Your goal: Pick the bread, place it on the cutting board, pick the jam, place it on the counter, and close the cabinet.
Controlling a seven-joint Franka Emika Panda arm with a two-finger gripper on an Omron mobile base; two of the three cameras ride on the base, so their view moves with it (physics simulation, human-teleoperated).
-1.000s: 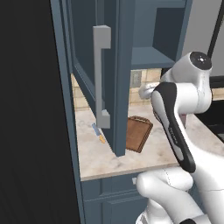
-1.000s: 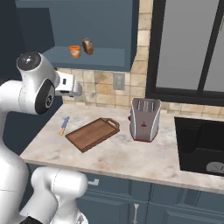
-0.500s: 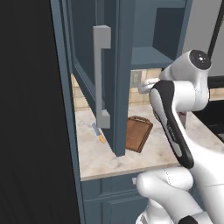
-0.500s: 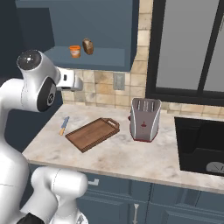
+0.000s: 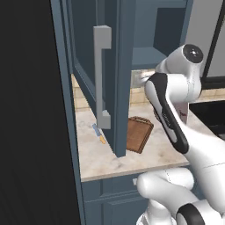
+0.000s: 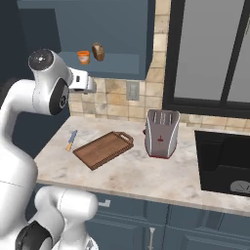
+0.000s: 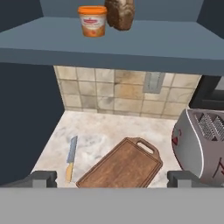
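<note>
A kitchen — marbled counter (image 6: pixel 146 171), tiled backsplash (image 6: pixel 114 100), toaster (image 6: pixel 161 133), blue-grey cabinet (image 6: pixel 117 39).

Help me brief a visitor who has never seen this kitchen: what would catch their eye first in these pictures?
Probably the open cabinet, where the orange jam and the brown bread sit side by side on its shelf. Below, on the counter, lie the cutting board, a knife to its left and a toaster to its right.
</note>
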